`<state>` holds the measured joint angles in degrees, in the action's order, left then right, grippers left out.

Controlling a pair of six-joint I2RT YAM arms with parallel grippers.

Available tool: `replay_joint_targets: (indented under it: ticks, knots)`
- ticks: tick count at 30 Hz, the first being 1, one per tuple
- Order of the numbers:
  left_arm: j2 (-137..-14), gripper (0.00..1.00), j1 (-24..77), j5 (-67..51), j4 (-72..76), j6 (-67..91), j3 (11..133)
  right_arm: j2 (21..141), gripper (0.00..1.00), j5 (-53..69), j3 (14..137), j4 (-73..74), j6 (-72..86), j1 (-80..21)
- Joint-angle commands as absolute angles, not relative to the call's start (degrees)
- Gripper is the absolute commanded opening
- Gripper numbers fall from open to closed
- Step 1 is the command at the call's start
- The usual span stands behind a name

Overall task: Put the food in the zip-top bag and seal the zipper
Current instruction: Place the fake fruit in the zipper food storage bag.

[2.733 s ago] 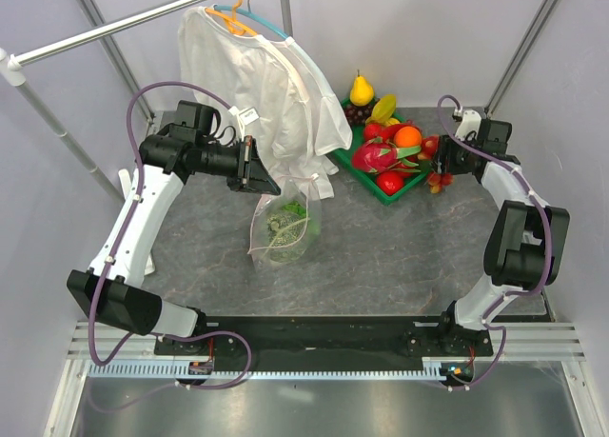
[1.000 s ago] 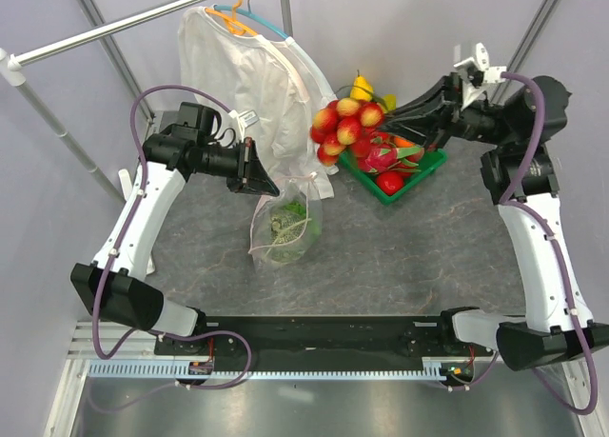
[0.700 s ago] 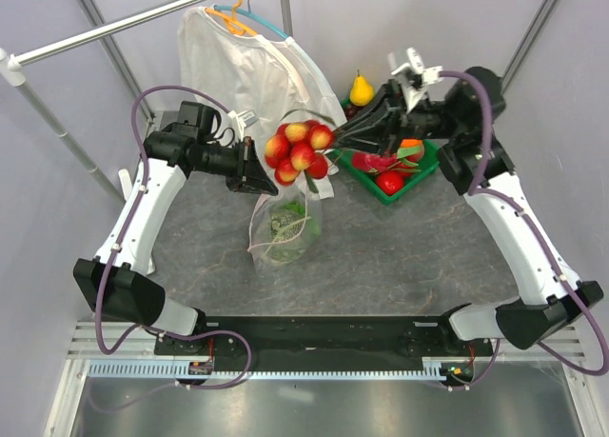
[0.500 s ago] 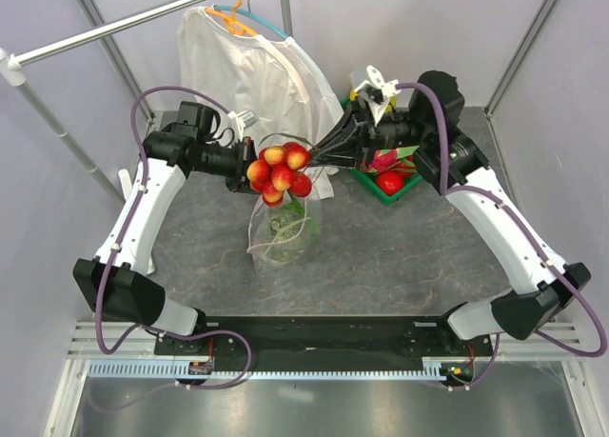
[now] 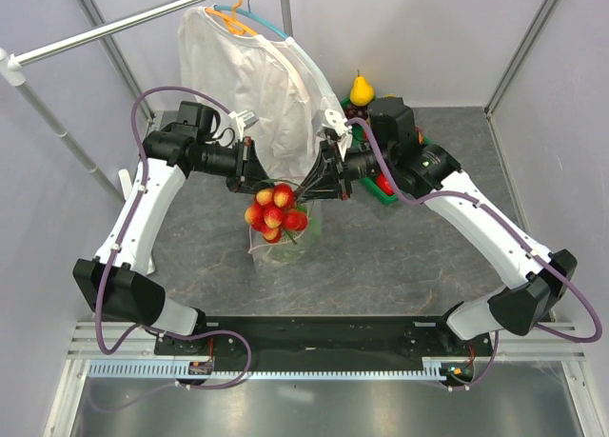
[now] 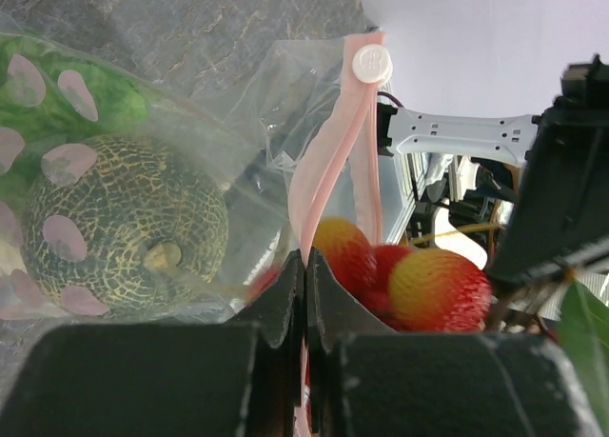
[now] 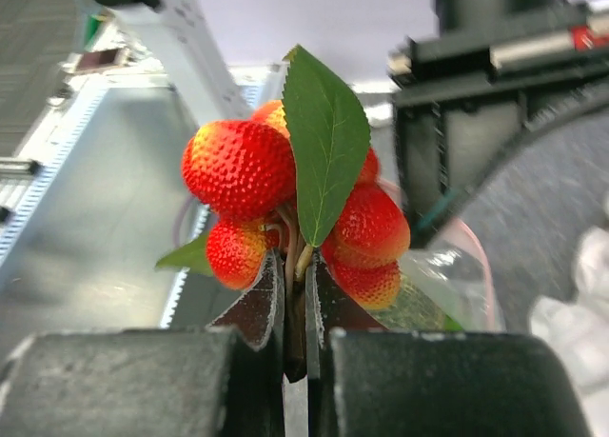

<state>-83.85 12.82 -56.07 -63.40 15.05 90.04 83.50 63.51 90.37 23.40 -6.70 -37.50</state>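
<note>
The clear dotted zip-top bag (image 5: 284, 249) hangs over the table's middle. My left gripper (image 5: 252, 177) is shut on its pink zipper (image 6: 328, 161) just below the white tab (image 6: 369, 64); in the left wrist view the jaws (image 6: 304, 266) pinch the strip. A netted melon (image 6: 124, 228) and green lettuce (image 6: 57, 94) lie inside. My right gripper (image 5: 306, 194) is shut on the stem of the red strawberry bunch (image 5: 274, 208), holding it right at the bag's mouth. The right wrist view shows the gripper (image 7: 296, 266), the berries (image 7: 243, 166) and the bag (image 7: 438, 275) beyond.
A white shirt (image 5: 247, 75) hangs on a hanger from the rail (image 5: 114, 28) behind the left arm. More fruit, a yellow pear (image 5: 361, 89) among it, sits at the back, mostly hidden by the right arm. Both arms crowd the bag's mouth.
The right arm has swung left from the fruit at the back and lowered the strawberry bunch to the bag's mouth. The left arm has held the bag still.
</note>
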Motion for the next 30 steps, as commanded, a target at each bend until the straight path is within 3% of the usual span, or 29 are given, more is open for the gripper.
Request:
replay_joint_targets:
  ticks: [1,9,16,21,30]
  knots:
    - [-83.32,0.02,12.48,-59.32,-63.63,12.92,92.11,83.05,0.0,55.13,90.35,28.74,-16.33,-37.62]
    - [-82.53,0.02,12.39,-59.24,-63.72,12.39,91.14,86.39,0.0,38.69,94.04,28.03,-9.58,-39.28]
    - [-83.23,0.02,12.04,-59.33,-63.99,13.09,92.72,85.43,0.0,27.97,98.17,43.14,-25.55,-45.61]
    - [-83.5,0.02,11.6,-60.55,-64.07,13.45,93.6,85.61,0.0,9.9,99.93,49.13,-34.79,-52.63]
    - [-84.55,0.02,8.53,-63.63,-64.69,13.45,93.78,87.54,0.0,1.41,105.3,56.86,-41.13,-54.76]
